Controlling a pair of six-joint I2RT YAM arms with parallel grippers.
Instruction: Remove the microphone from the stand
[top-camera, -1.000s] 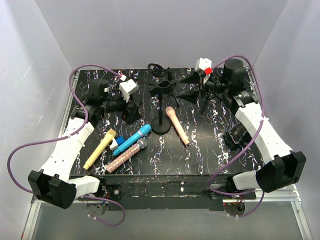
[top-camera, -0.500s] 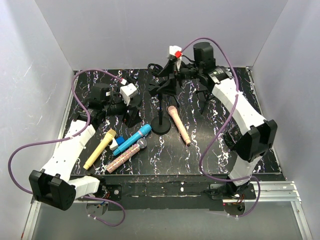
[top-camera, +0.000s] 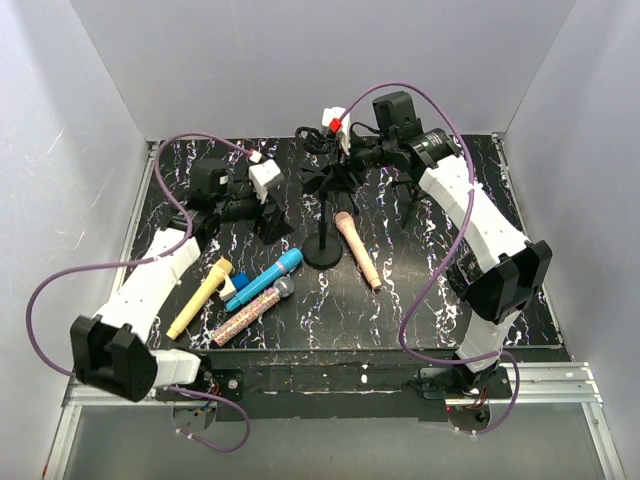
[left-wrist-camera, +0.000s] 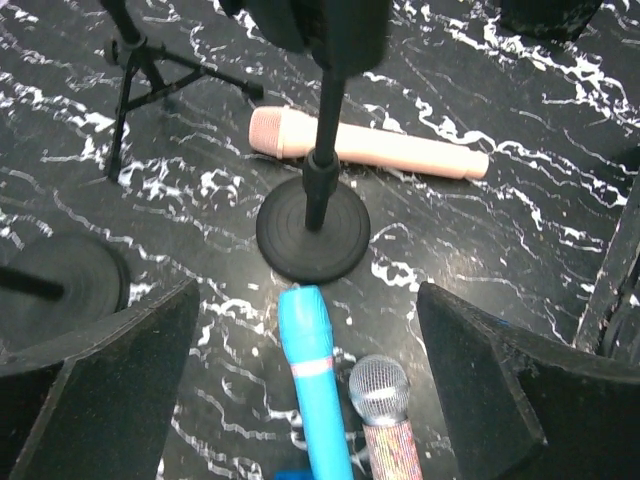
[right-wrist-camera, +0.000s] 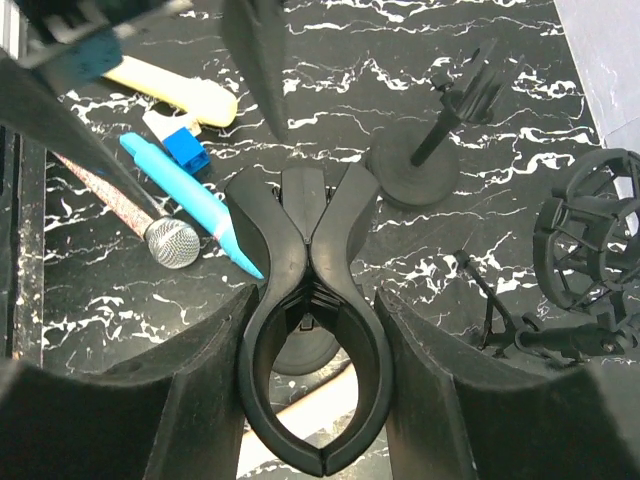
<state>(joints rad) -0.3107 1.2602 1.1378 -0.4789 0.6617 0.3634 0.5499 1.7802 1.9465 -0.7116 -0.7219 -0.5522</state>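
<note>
Near edge of the black white-veined table (top-camera: 420, 300): yellow plastic microphone (top-camera: 200, 298), glitter-speckled microphone with silver mesh head (top-camera: 250, 315) and bright blue cylindrical microphone (top-camera: 268, 276) lie close together. Mid-table, the smooth pale-pink microphone (top-camera: 356, 250) lies flat just beside the round base of the black pole stand (top-camera: 322, 252), not in its clip; left gripper (left-wrist-camera: 308, 300) hangs left of the stand, fingers spread wide, holding nothing. Further back, right gripper (right-wrist-camera: 315, 300) has its fingers closed against both sides of the black plastic clip (right-wrist-camera: 312, 240) atop the stand.
</note>
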